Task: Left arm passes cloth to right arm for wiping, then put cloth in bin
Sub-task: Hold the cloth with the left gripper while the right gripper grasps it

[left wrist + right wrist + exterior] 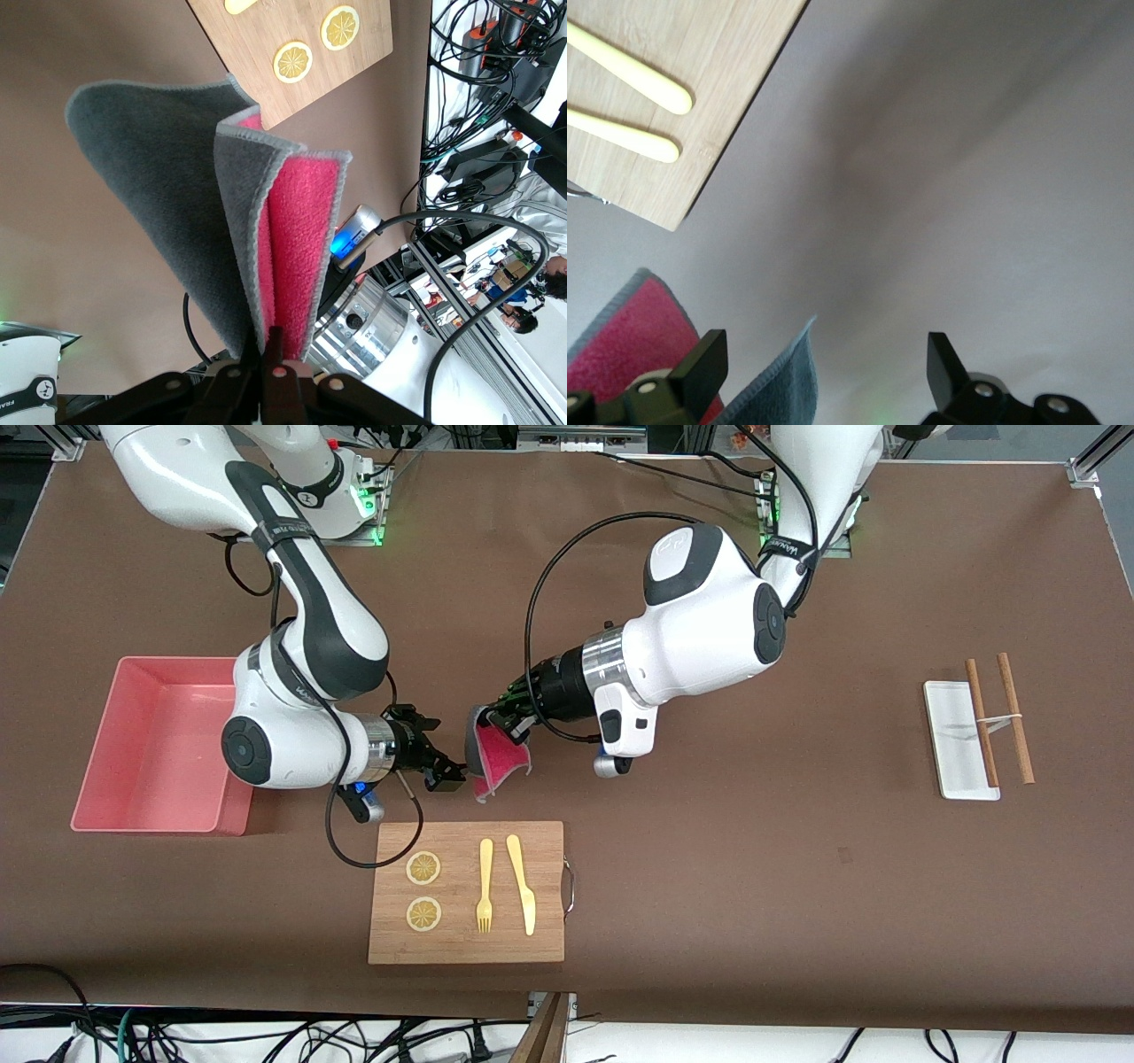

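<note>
I see the left pincer [511, 713] clamped tight on one edge of the cloth [496, 760], which hangs folded in the air, grey outside and pinkish-red inside, over the brown worktop [797, 850] just past the wooden board's [467, 892] robot-side edge. The right pincer [440, 766] is spread wide with nothing in it, just beside the cloth. The pink bin [155, 744] sits toward the right arm's end from the board.
</note>
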Controlling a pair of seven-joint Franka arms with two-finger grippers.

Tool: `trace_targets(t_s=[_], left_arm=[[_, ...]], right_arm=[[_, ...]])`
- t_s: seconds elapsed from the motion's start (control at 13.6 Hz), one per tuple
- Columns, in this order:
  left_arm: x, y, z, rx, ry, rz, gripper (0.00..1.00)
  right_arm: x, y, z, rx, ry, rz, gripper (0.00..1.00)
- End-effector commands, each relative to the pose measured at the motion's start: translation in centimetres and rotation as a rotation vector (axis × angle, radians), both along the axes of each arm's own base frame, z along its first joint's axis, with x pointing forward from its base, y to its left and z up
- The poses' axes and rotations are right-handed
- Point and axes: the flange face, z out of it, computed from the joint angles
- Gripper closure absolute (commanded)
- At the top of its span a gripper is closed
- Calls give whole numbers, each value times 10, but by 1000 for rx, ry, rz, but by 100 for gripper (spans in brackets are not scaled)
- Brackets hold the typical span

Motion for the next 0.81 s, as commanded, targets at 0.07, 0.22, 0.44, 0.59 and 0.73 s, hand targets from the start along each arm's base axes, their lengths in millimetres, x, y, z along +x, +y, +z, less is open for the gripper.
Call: trace_targets(t_s=[0.07, 0.22, 0.44, 0.59, 0.73], left_arm=[[0, 0, 10, -20, 1, 6, 100], [0, 0, 8, -19, 2, 6, 100], [0, 0, 8, -19, 2, 6, 100], [0, 0, 8, -19, 2, 6, 100], [0, 0, 8, -18, 0, 5, 100]], right_arm=[[-8, 21, -12, 40, 29, 4, 1], [-8, 26, -12, 58, 27, -17, 1], [-24, 48, -15, 119, 91, -12, 42], [-33, 51, -16, 127, 176, -16, 74], [-37, 52, -15, 121, 203, -2, 100]])
